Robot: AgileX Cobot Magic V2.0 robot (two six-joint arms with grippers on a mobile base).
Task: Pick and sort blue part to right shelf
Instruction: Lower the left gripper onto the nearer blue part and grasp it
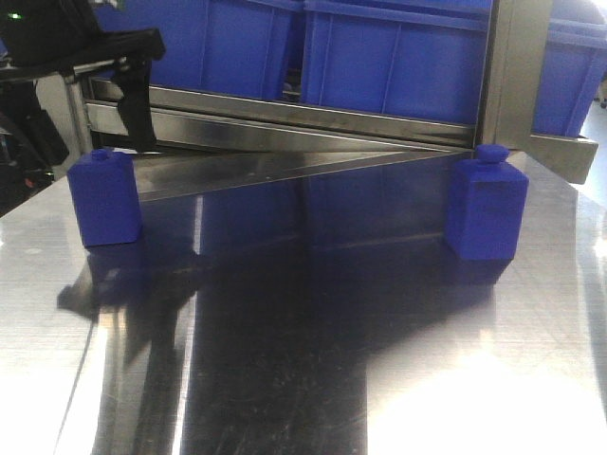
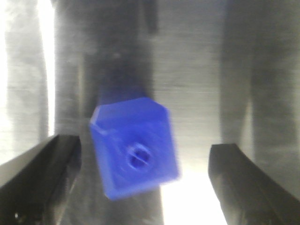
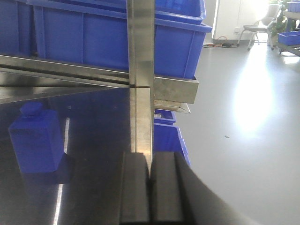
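Observation:
The blue part (image 1: 104, 199), a boxy matte-blue block with a low nub, stands upright at the left of the steel table. In the left wrist view it (image 2: 133, 150) shows from above, blurred. My left gripper (image 2: 145, 147) hangs over it, open, with a black finger on each side and clear of it. In the front view the gripper (image 1: 133, 95) is above and behind the part. A similar blue block with a bigger cap (image 1: 486, 204) stands at the right, and also shows in the right wrist view (image 3: 36, 138). My right gripper (image 3: 150, 161) is shut and empty, to that block's right.
Blue bins (image 1: 379, 47) sit on a steel shelf rack along the back. A steel upright post (image 1: 517, 66) stands just behind the right block and straight ahead of my right gripper (image 3: 140, 70). The table's right edge drops to the floor (image 3: 243, 140).

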